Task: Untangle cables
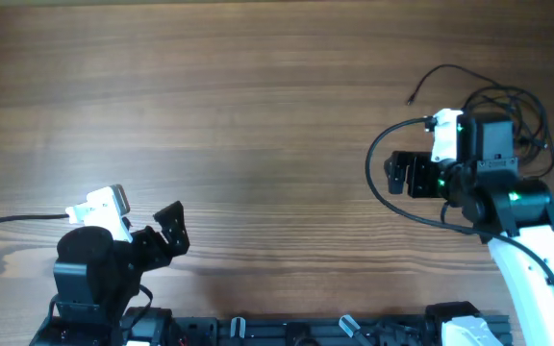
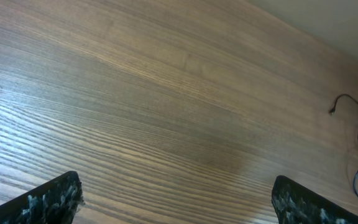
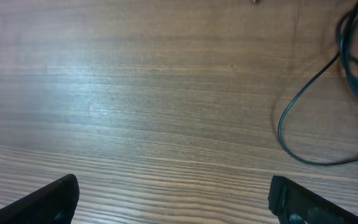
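The left tool and the right tool hover spread wide and empty over the bench, the tangled cables lying near the right one.

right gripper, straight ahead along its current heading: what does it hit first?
Bare table, most likely. The right gripper is open and angled down at the wood, with nothing in its line. The nearest loop of the cables lies off to the side, clear of it. Depth is hard to judge.

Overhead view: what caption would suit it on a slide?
Jaws open, left arm and right arm hover over a wooden table; thin black cables lie tangled beside the right arm.
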Robot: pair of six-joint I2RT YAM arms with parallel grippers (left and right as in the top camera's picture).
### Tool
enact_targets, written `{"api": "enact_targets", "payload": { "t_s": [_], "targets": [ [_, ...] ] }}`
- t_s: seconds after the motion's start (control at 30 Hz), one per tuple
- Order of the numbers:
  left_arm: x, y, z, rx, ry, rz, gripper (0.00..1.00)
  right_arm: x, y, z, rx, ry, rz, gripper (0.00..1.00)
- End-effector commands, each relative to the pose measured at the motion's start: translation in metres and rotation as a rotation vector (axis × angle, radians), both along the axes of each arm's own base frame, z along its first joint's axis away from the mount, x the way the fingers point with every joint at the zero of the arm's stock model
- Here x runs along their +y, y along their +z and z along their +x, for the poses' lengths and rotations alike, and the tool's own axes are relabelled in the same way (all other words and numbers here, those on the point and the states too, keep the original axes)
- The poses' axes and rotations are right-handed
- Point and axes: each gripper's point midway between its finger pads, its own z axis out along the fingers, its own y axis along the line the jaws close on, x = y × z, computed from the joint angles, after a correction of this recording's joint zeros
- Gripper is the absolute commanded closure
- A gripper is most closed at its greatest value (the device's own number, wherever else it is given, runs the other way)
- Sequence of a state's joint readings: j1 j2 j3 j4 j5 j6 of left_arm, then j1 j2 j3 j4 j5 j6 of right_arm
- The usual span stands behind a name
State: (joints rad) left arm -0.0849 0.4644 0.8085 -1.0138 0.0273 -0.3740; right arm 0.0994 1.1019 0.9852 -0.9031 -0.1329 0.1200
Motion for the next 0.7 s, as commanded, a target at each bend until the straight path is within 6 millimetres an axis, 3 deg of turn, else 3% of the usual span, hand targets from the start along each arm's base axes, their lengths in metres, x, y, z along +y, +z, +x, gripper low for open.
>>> {"api": "enact_targets", "payload": {
  "t_s": [0.0,0.1,0.33,0.47,0.67],
  "targets": [
    [-0.002,-0.002,-0.001,-0.001,-0.02,0.01,0.0,-0.002,-0.003,-0.001,0.007,-0.018,-0.002,0.0],
    [-0.002,-0.002,-0.001,-0.001,-0.021,0.009,0.0,-0.002,0.007,-0.003,-0.036,-0.017,0.003,0.0],
    [-0.002,-0.002,-0.001,-0.001,-0.021,0.01,0.0,-0.004,0.058,-0.023,-0.241,-0.016,0.022,0.0],
    [-0.002,-0.002,-0.001,-0.001,-0.021,0.009,0.0,-0.013,0.078,-0.033,-0.375,-0.027,-0.015,0.0],
    [-0.002,-0.002,-0.001,-0.001,-0.021,0.009,0.0,-0.013,0.082,-0.029,-0.671,-0.037,0.022,0.0]
  ]
}}
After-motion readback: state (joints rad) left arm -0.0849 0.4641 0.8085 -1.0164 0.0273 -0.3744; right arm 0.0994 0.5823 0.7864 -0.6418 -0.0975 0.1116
